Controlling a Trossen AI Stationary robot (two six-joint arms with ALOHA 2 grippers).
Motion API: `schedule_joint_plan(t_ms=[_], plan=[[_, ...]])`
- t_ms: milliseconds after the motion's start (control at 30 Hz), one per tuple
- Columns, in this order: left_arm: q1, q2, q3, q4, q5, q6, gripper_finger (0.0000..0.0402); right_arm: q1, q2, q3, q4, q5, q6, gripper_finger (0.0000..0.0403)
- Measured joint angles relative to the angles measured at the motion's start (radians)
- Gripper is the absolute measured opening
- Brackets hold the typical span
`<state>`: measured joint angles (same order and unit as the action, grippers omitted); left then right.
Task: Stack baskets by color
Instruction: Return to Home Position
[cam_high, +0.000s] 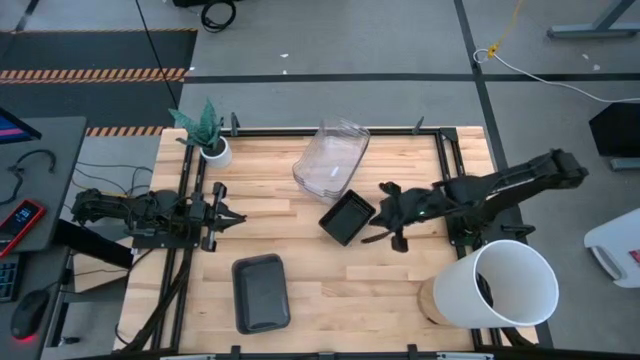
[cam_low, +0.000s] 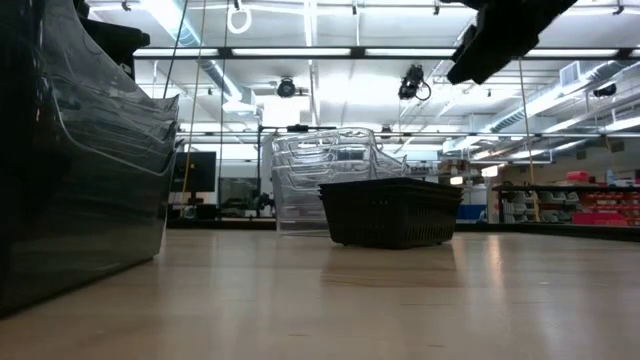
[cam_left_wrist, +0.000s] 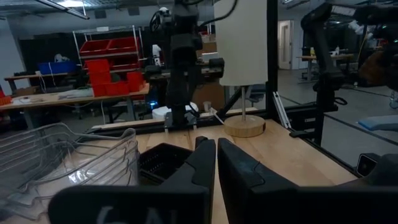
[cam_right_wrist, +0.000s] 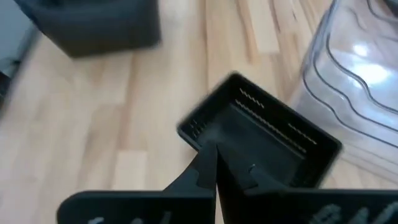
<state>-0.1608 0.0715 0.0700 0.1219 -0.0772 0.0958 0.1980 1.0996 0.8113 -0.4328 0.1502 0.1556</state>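
Note:
A stack of nested clear baskets (cam_high: 330, 158) rests at the far middle of the table. Just nearer stands a black slotted basket (cam_high: 347, 217), upright on its base (cam_low: 390, 210). A smoky dark-grey basket (cam_high: 261, 292) sits near the front edge. My right gripper (cam_right_wrist: 214, 152) is shut and empty. It hangs above the black basket's right rim (cam_right_wrist: 261, 134), well clear of it in the low view (cam_low: 500, 40). My left gripper (cam_high: 238, 217) waits shut at the table's left side and points toward the black basket (cam_left_wrist: 158, 163).
A lamp with a big white shade (cam_high: 500, 285) stands at the front right corner on a round wooden base. A small white plant pot (cam_high: 212, 148) sits at the far left. Bare wood lies between the grey basket and the black one.

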Motion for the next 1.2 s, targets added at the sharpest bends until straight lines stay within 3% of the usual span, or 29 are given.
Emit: schedule_joint_plan(t_ms=[267,500,800,1200], plan=[[0.000,0.000,0.000,0.000,0.000,0.000,0.0032,-0.041,-0.220,-0.289,0.314,-0.039,-0.001,0.0003],[0.000,0.000,0.000,0.000,0.000,0.000,0.0029,-0.048,-0.332,-0.519,0.574,-0.041,0.034,0.0003],[0.000,0.000,0.000,0.000,0.000,0.000,0.0027,-0.048,-0.496,-0.671,0.620,-0.040,0.107,0.0003],[0.000,0.000,0.000,0.000,0.000,0.000,0.0027,-0.048,-0.710,-0.761,0.610,-0.032,0.115,0.0003]])
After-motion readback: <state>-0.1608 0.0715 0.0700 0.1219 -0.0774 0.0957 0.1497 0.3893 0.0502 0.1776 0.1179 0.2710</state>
